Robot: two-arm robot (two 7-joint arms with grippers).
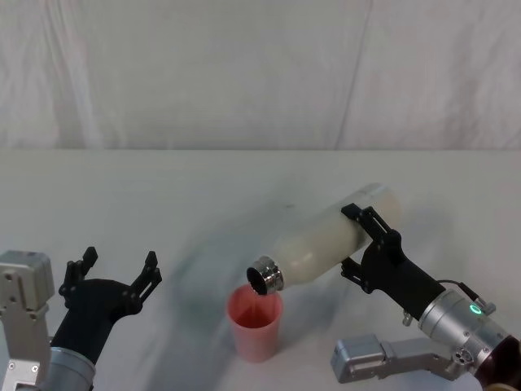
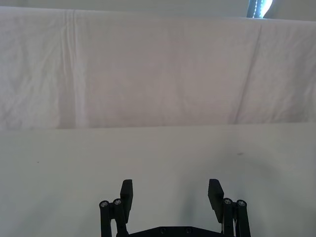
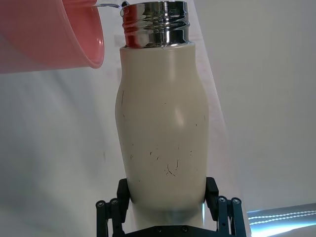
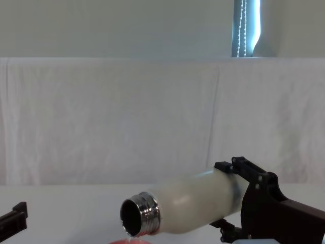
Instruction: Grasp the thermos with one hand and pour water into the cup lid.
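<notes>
While tipped, thermos [image 1: 330, 240] mouth sits over cup lid [image 1: 256, 321].
Right gripper [image 1: 365, 247] clamps the thermos base, neck angled down; water trickles from the rim. Left gripper [image 1: 114, 270] spread wide, idle beside the cup lid, low over table [image 1: 163, 187].

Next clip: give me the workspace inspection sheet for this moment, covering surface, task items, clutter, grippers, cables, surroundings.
Surface: white table, bare around the work.
Job's things: thermos tilted far over, its steel neck above the cup lid; the cup lid stands upright near the table's front edge; water shows at the neck in the right wrist view.
Clutter: nothing seen.
Grippers: right gripper shut on the thermos near its base; left gripper open, empty, low at the front left.
Cables: a short black one on the right arm, behind the gripper.
Surroundings: white cloth backdrop; a lit window strip above it.
</notes>
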